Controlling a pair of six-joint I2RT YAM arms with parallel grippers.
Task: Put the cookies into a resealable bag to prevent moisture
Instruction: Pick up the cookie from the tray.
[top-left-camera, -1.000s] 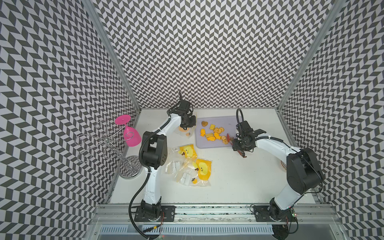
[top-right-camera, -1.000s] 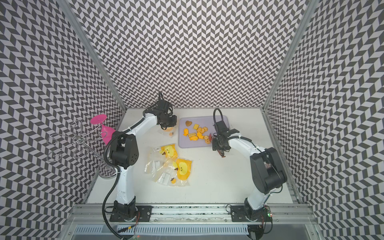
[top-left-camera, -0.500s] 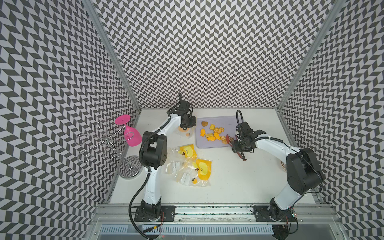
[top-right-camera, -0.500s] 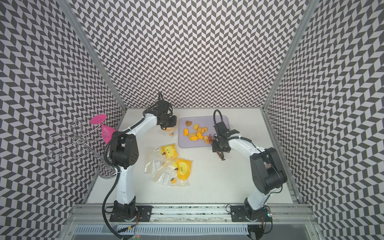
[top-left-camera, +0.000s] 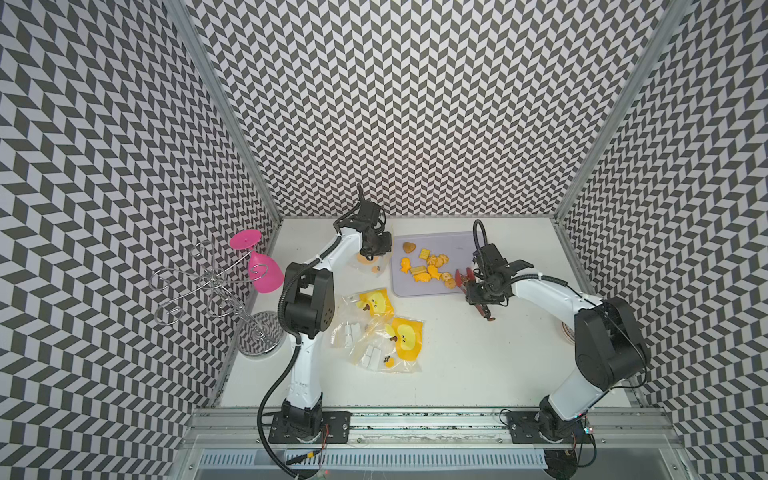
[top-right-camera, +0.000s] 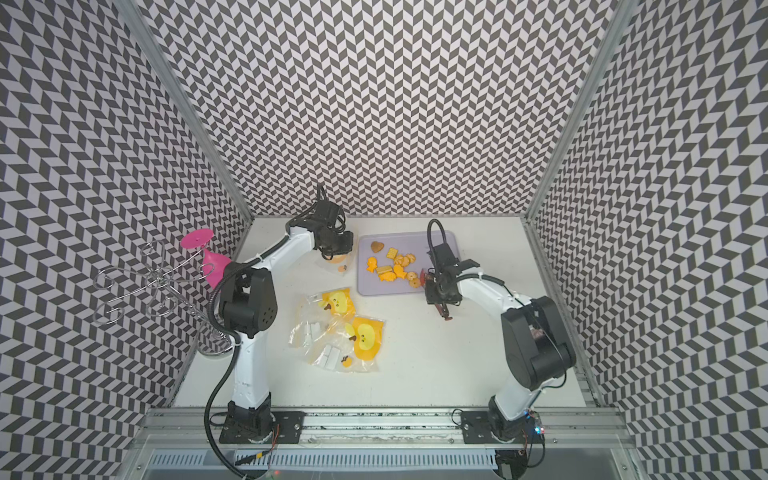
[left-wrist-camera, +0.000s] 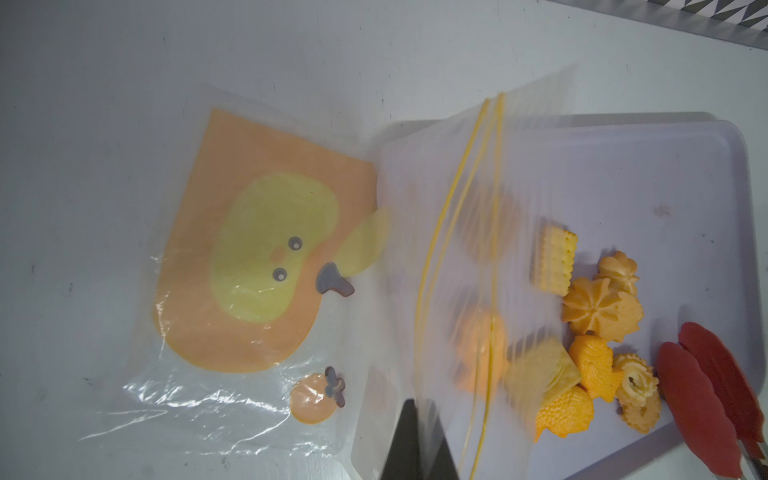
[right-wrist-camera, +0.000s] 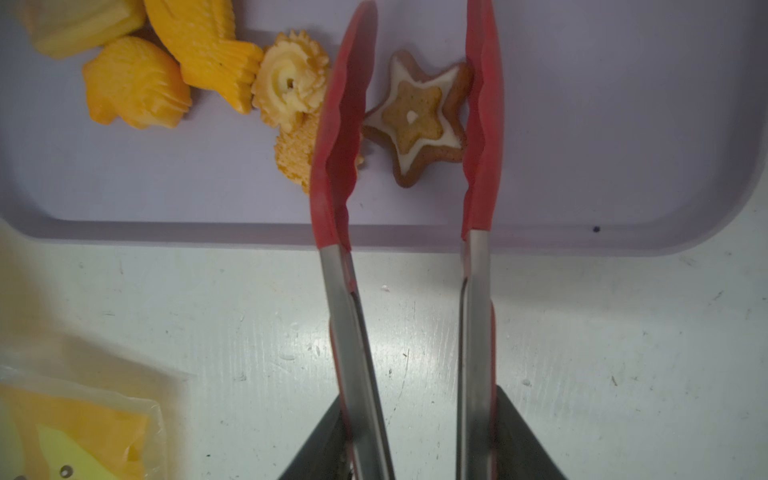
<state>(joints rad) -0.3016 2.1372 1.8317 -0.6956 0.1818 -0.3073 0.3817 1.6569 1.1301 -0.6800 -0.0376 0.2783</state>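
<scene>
Right end effector (right-wrist-camera: 419, 440) gripping tongs (right-wrist-camera: 473, 291), tighter round star cookie (right-wrist-camera: 417, 114), left end effector (top-left-camera: 374, 246) seemingly pinching bag (left-wrist-camera: 266, 266)

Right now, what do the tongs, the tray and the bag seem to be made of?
Tongs: red matte tips, probably silicone; shiny grey arms, likely steel.
Tray: pale purple, smooth and dull, seemingly plastic.
Bag: thin clear plastic film, glossy wrinkles, yellow zip strips.

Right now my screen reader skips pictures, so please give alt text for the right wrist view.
Red-tipped tongs, held in the right claw, straddle a brown iced star cookie on a lilac tray. Orange and yellow cookies crowd against one tip.
</scene>
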